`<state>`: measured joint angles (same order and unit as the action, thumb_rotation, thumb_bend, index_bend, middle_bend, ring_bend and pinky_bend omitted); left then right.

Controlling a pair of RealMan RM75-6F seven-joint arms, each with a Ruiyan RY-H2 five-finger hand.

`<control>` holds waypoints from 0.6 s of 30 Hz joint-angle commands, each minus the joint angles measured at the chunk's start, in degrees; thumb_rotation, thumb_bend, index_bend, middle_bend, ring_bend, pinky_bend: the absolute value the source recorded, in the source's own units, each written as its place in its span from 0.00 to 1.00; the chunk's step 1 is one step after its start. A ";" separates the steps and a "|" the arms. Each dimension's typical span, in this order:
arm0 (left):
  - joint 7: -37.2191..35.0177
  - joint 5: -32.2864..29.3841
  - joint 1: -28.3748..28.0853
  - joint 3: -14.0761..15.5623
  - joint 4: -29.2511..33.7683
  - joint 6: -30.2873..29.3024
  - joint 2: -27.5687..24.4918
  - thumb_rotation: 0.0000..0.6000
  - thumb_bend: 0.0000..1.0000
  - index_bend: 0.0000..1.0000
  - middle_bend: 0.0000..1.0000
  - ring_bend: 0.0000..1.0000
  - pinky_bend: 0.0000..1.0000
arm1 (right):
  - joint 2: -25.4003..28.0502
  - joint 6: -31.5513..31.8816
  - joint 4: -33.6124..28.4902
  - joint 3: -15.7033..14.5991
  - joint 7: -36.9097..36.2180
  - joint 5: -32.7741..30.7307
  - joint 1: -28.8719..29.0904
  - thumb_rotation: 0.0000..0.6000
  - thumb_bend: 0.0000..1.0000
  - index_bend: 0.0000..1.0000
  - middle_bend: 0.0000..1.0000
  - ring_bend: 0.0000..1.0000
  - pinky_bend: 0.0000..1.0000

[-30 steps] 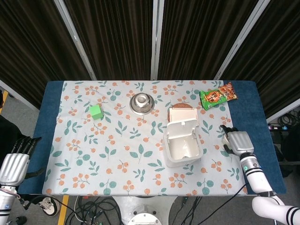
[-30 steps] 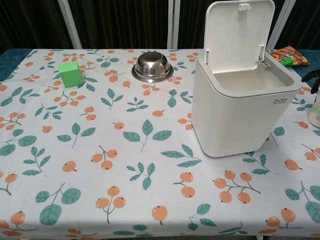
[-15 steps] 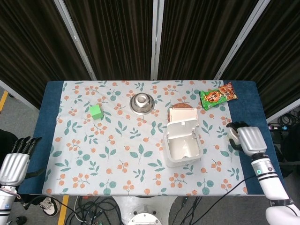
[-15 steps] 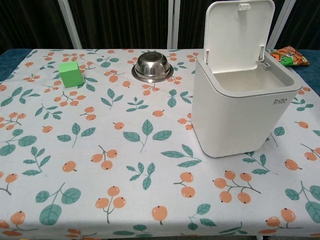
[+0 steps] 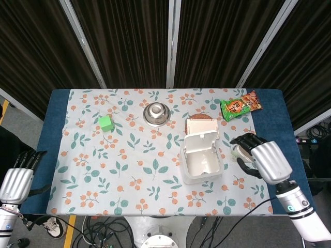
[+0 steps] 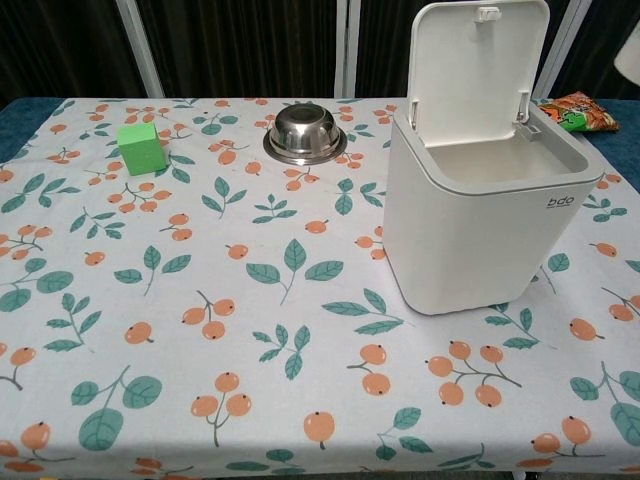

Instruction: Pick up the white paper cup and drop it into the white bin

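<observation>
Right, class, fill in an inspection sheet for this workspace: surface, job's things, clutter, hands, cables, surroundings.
Surface: table under a leaf-and-berry cloth, blue edges showing.
Job's things: white paper cup held off the table, right of the white bin; bin lid open.
Clutter: green cube, metal bowl, snack packet.
Hands: right hand grips the cup; left hand beside the table's left edge, holding nothing.
Cables: bundle on the floor below the front edge.
Surroundings: dark curtains behind.

Lighting: bright, even, overhead. Shadows: soft and short beside the bin (image 6: pixel 487 215) and bowl (image 6: pixel 305 132). Glare: highlights on the bowl. Focus: sharp throughout; the curtain (image 5: pixel 129 36) stayed dark.
</observation>
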<state>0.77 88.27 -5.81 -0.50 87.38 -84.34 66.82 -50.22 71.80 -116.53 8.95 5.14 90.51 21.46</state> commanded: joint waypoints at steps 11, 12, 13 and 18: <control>-2.01 -0.65 0.50 -0.18 -1.68 -0.45 0.37 1.00 0.09 0.12 0.15 0.08 0.10 | -10.53 -7.31 1.04 0.95 8.40 -0.94 7.52 1.00 0.35 0.22 0.27 0.25 0.48; -2.27 -0.68 0.51 -0.23 -1.82 -0.50 0.35 1.00 0.09 0.12 0.15 0.08 0.10 | -10.79 -7.67 1.04 0.91 8.59 -0.96 7.83 1.00 0.35 0.19 0.25 0.23 0.46; -2.48 -0.68 0.54 -0.26 -1.95 -0.58 0.34 1.00 0.09 0.12 0.15 0.08 0.10 | -10.96 -8.02 1.05 0.87 8.87 -0.97 8.14 1.00 0.33 0.16 0.22 0.21 0.44; -3.12 -0.43 0.66 -0.17 -2.41 -0.81 0.36 1.00 0.09 0.12 0.15 0.08 0.10 | -11.81 -8.01 1.22 0.49 10.32 0.69 8.99 1.00 0.18 0.00 0.06 0.00 0.12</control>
<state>-2.34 87.83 -5.15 -0.68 84.97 -85.15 67.18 -61.70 63.57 -115.39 9.59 15.43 90.60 30.23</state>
